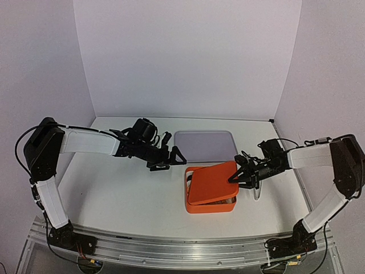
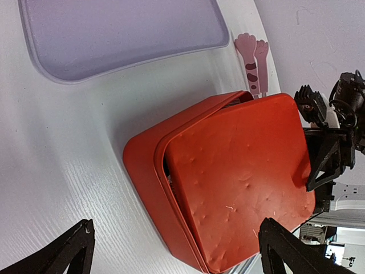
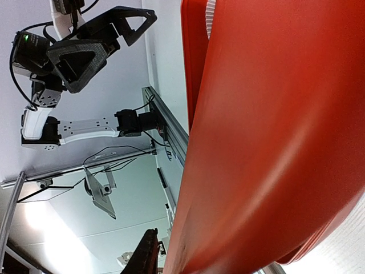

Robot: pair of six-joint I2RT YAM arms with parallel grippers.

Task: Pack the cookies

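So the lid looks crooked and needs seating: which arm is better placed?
Right, likely: the right gripper sits at the lid's right edge; the left gripper hangs open, apart from the box.

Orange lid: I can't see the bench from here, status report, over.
Left gripper open, clear of the orange box. Right gripper at edge of orange lid, grip unclear. Lid tilted on box, not seated; cookies partly hidden. Nothing blocking it.
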